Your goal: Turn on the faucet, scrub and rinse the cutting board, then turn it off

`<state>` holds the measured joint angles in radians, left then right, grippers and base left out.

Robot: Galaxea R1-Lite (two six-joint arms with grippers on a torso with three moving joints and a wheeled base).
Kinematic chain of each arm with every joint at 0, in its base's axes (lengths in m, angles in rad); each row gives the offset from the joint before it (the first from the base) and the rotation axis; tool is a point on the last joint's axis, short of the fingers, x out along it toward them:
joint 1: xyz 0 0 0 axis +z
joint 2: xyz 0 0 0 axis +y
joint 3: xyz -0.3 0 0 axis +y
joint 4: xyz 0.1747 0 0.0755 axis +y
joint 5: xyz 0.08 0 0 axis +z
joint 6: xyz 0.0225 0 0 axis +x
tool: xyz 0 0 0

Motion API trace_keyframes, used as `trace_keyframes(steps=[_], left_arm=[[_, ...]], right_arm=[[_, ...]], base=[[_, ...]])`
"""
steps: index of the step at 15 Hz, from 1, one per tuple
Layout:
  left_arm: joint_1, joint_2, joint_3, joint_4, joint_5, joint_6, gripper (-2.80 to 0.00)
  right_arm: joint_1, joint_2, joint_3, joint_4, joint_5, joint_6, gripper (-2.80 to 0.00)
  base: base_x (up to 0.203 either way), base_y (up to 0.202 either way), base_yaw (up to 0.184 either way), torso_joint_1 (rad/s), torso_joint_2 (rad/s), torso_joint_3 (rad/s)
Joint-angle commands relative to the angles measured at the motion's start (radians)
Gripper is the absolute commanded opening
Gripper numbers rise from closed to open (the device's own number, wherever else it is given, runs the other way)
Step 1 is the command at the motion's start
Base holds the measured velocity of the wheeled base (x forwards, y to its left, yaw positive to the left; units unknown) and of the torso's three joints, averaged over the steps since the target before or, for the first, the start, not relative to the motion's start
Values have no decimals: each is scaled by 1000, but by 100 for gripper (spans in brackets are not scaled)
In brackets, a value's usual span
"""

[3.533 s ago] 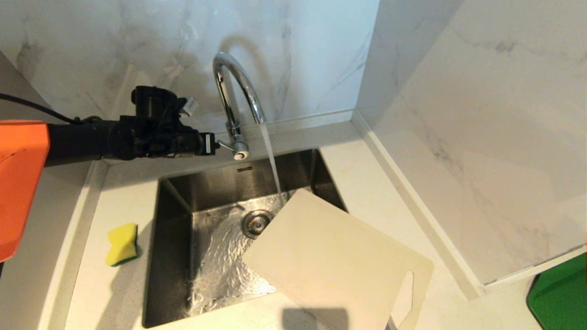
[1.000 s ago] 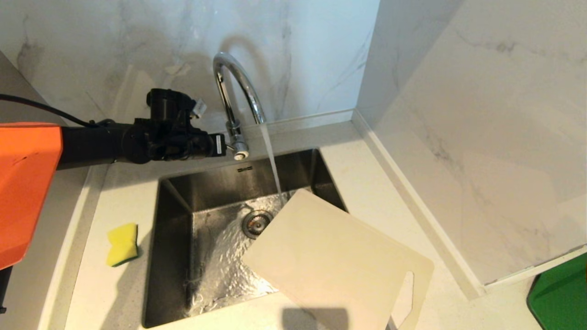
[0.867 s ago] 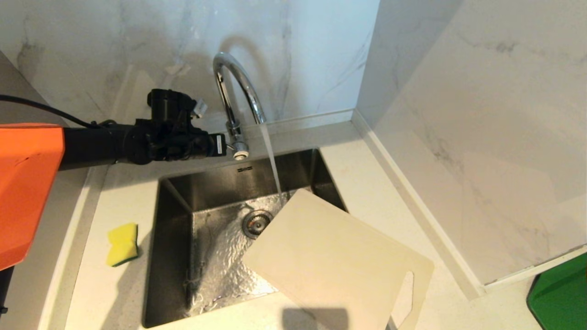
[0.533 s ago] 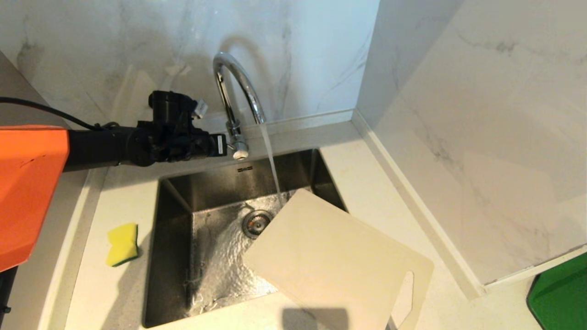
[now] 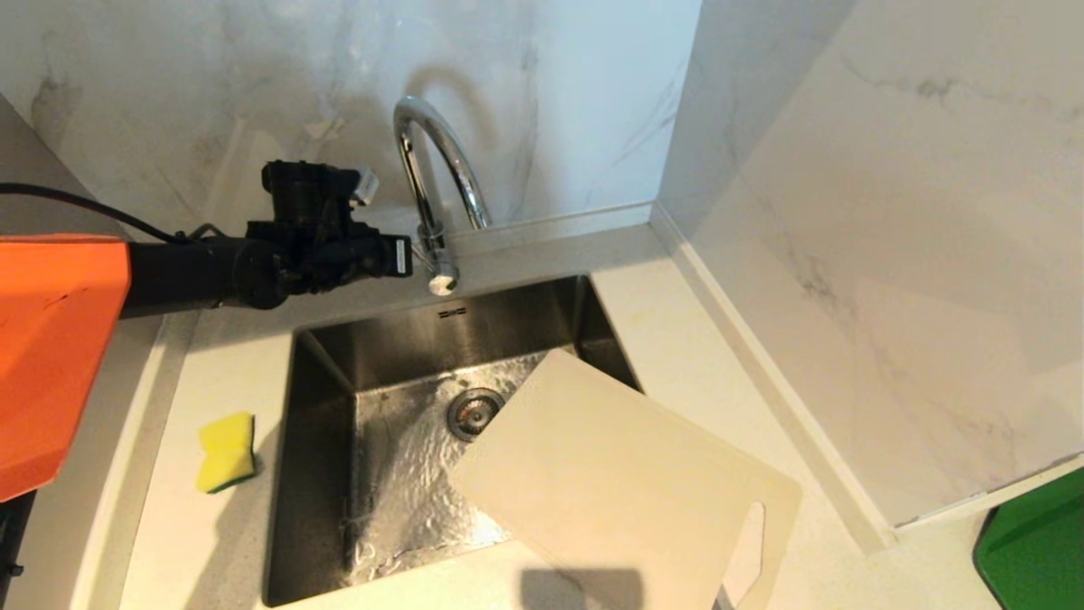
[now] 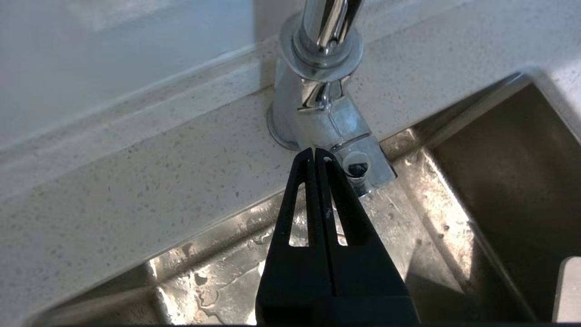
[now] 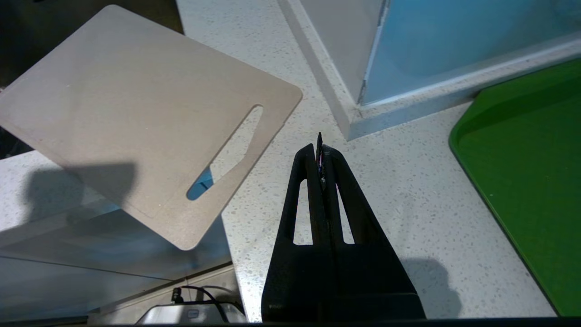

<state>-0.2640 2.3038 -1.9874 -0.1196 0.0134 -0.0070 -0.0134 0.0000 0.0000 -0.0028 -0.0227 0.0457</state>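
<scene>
The chrome faucet (image 5: 421,161) stands behind the sink, and no water leaves its spout. My left gripper (image 5: 410,255) is shut with nothing in it. In the left wrist view the left gripper (image 6: 315,154) has its tips against the faucet (image 6: 320,109) base, right beside the short side lever (image 6: 359,165). The cream cutting board (image 5: 618,483) leans over the sink's right front corner, its slot handle toward me. In the right wrist view my right gripper (image 7: 319,146) hangs shut above the counter, next to the cutting board (image 7: 136,113) and its handle end.
The steel sink (image 5: 326,407) is wet, with a round drain (image 5: 472,413) in its floor. A yellow-green sponge (image 5: 226,451) lies on the counter left of it. A green tray (image 5: 1033,542) sits at the right front. Marble walls close off the back and right.
The stream that ran from the spout into the sink just past the board's far corner has stopped. My left gripper stayed at the lever while its wrist turned and tipped up a little.
</scene>
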Motion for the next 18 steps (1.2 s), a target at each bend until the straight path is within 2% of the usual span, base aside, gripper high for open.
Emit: trace_keyframes(steps=[1,4,8,12,14,18], left_arm=[[2,-1,1,2,1,-1,-280],[2,-26,3,47,-2,-4,-280],[10,-114,37,267,-1,4,-280],[36,-249,184,437,-7,62,-280],[39,-324,246,544,-7,68,-280],[41,-476,399,591,-8,46,-280]], right_arm=[[1,-2,2,0,0,0,-280],[1,-2,2,0,0,0,-280],[0,-2,2,0,0,0,-280],[0,-2,2,0,0,2,-280],[0,-2,2,0,0,0,-280],[0,-2,2,0,0,0,-280]], base=[[0,0,0,0,0,0],[0,0,0,0,0,0],[0,0,0,0,0,0],[0,0,0,0,0,0],[0,0,0,0,0,0],[0,0,0,0,0,0]])
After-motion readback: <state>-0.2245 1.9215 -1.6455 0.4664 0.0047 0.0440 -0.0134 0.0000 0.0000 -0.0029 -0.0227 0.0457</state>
